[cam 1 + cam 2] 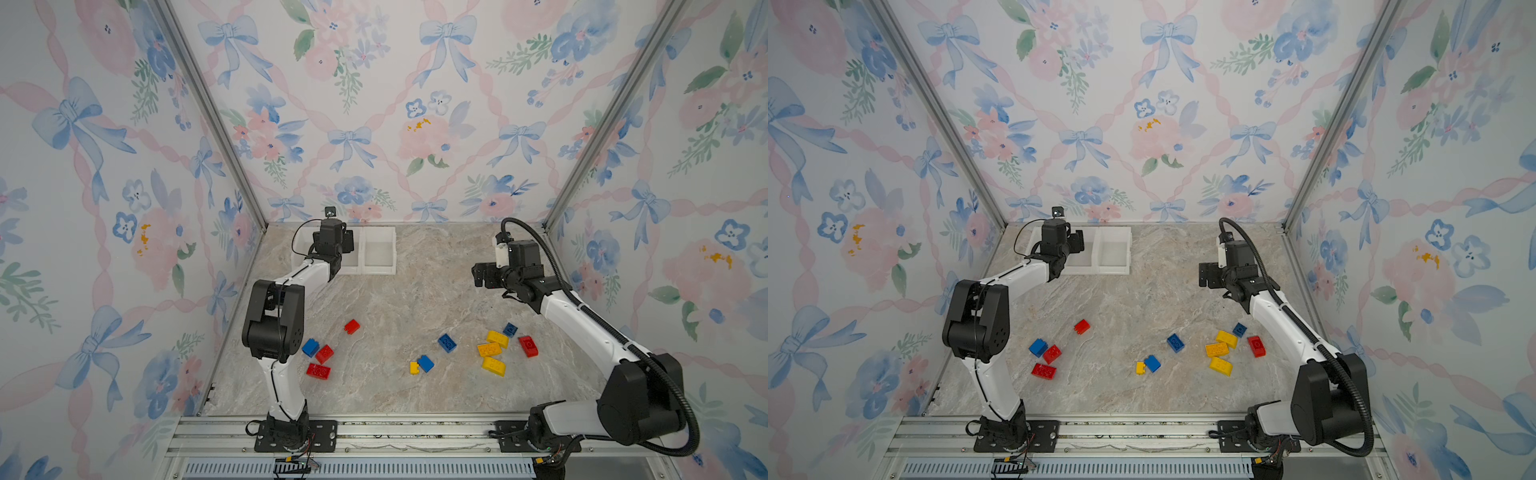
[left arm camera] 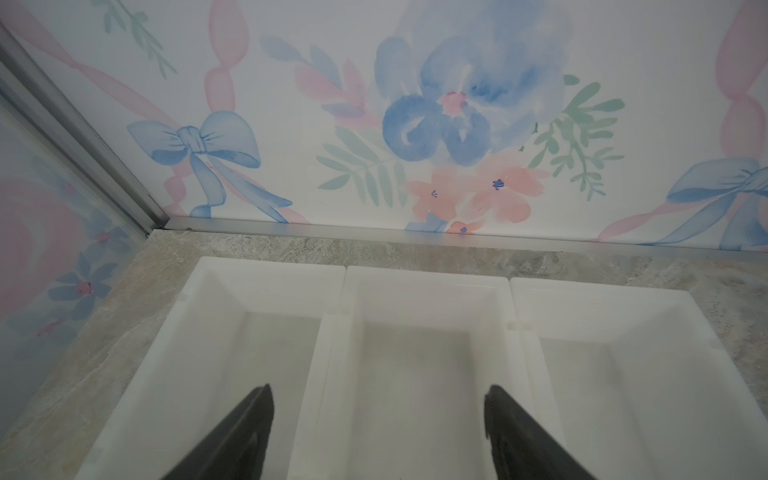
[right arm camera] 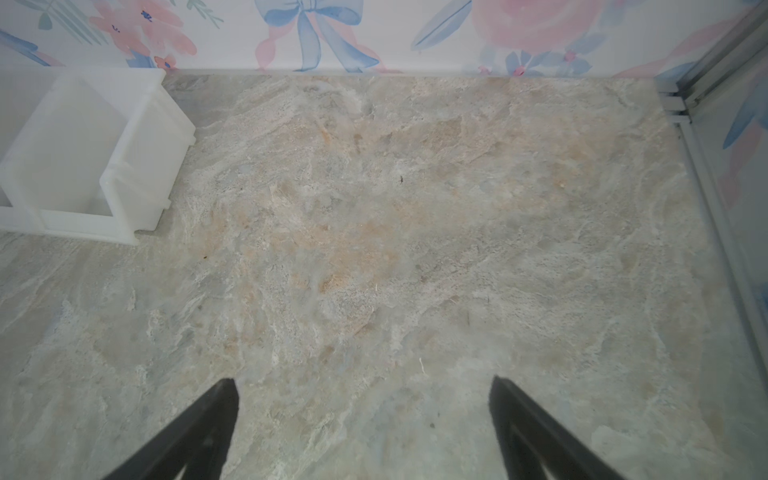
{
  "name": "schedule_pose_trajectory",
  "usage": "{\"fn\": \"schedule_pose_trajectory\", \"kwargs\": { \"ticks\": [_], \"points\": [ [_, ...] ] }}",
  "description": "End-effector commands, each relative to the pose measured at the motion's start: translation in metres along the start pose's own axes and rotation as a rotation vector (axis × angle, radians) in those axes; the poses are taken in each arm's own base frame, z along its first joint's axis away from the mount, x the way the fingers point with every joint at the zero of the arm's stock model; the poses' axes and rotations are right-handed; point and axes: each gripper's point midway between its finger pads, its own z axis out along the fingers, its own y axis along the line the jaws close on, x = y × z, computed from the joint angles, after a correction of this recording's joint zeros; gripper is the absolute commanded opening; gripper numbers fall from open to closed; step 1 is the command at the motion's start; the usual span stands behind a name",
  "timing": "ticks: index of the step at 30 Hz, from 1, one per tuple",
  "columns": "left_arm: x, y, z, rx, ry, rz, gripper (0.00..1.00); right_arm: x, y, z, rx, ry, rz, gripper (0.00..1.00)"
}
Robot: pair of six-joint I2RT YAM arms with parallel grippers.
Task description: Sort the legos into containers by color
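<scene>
The containers (image 2: 426, 278) are three joined white bins at the table's back left, also seen in both top views (image 1: 378, 253) (image 1: 1115, 251); what shows of their insides holds no brick. My left gripper (image 2: 379, 390) (image 1: 348, 242) hangs open over the middle bin, nothing between its fingers. Legos lie loose on the front half of the table. Red ones (image 1: 318, 370) (image 1: 352, 326) and a blue one (image 1: 309, 347) are on the left. Yellow (image 1: 493, 366), blue (image 1: 446, 343) and red (image 1: 528, 346) ones are on the right. My right gripper (image 3: 365, 381) (image 1: 478, 276) is open above bare table.
The marble-look tabletop (image 1: 395, 299) is boxed in by flowered walls with metal corner posts (image 1: 216, 124). The left arm's elbow (image 1: 272, 320) stands beside the left group of bricks. A small yellow and a blue brick (image 1: 420, 365) touch near the front middle.
</scene>
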Motion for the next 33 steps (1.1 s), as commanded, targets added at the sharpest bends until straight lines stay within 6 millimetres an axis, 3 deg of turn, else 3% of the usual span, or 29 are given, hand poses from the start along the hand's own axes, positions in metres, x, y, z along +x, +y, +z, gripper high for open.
{"fn": "schedule_pose_trajectory", "kwargs": {
  "ticks": [1,15,24,33],
  "points": [
    [0.014,0.013,0.012,-0.060,0.089,0.008,0.81,-0.001,0.009,-0.011,-0.038,0.035,0.032,0.97],
    [0.049,0.022,0.055,-0.072,0.224,-0.001,0.70,0.002,0.017,-0.014,-0.069,0.065,0.036,0.97],
    [0.072,0.020,0.062,-0.068,0.271,-0.013,0.51,0.002,0.019,-0.017,-0.065,0.068,0.032,0.97],
    [0.086,0.017,0.054,-0.057,0.302,-0.020,0.27,0.005,0.021,-0.015,-0.062,0.073,0.033,0.97]
  ]
}}
